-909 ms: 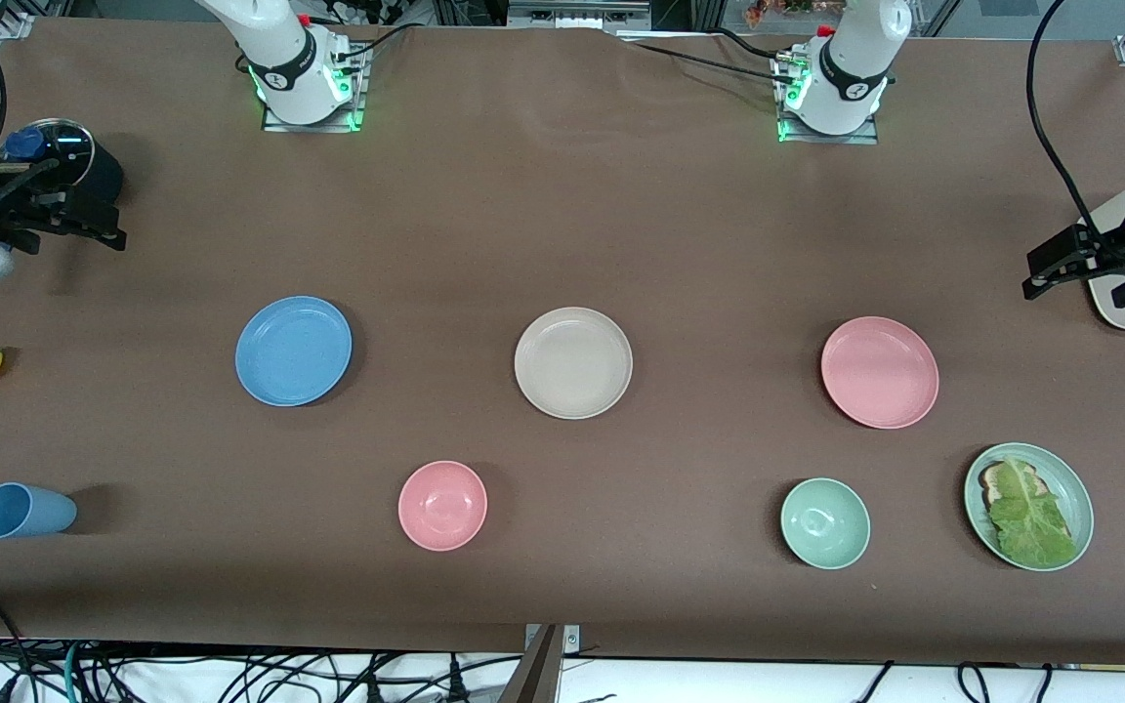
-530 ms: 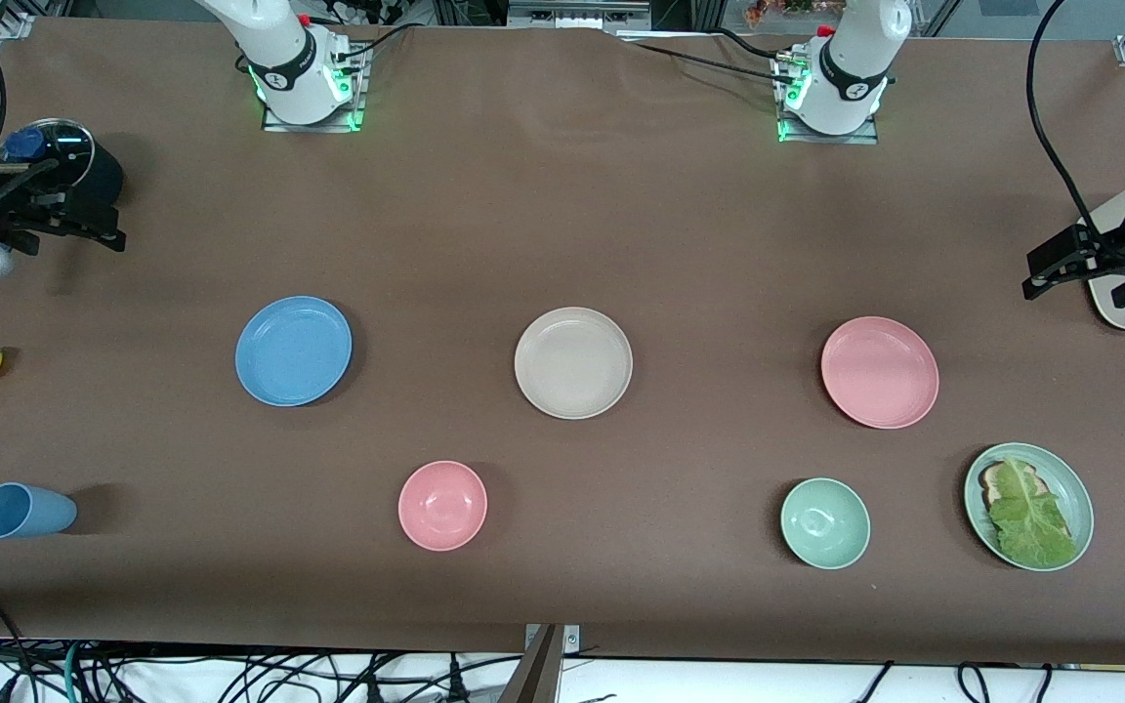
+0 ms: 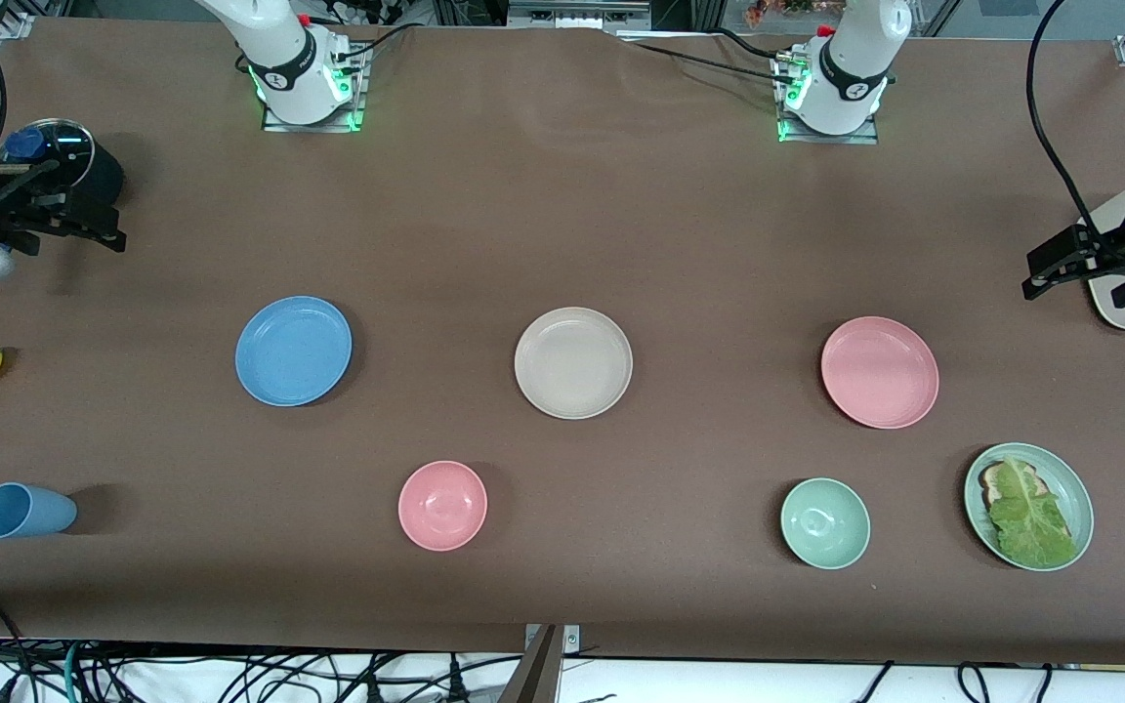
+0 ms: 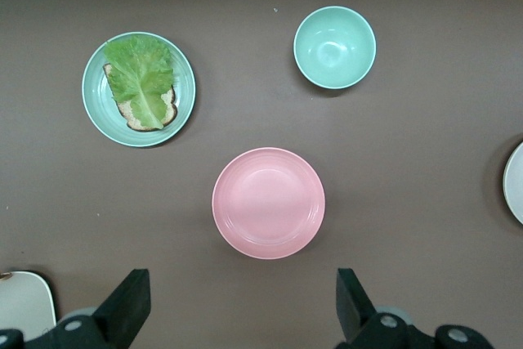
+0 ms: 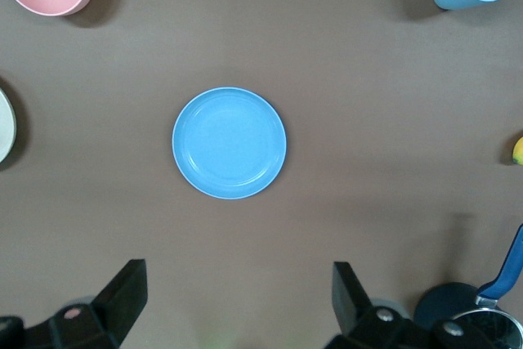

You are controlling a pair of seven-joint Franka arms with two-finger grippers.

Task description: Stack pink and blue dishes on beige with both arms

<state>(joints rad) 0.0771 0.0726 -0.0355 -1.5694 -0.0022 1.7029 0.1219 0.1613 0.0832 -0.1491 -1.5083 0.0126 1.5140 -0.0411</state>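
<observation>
Blue plate [image 3: 293,351], beige plate [image 3: 573,362] and pink plate [image 3: 880,372] lie apart in a row on the desk [image 3: 562,225]. No writing seems legible. The left pincer [image 4: 242,308] hangs over the desk beside the toaster [image 3: 1114,283], the right pincer [image 5: 237,304] beside a dark pot [image 3: 69,166], both wide open and empty.

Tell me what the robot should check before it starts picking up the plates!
1. Beige plate bare and ready: ok.
2. Blue plate flat on the table, nothing on it: ok.
3. Pink plate flat, nothing on it: ok.
4. Right hand open, with the blue plate in its wrist view: ok.
5. Left hand open, with the pink plate in its wrist view: ok.
6. Pink bowl and green bowl apart from the plates: ok.
</observation>
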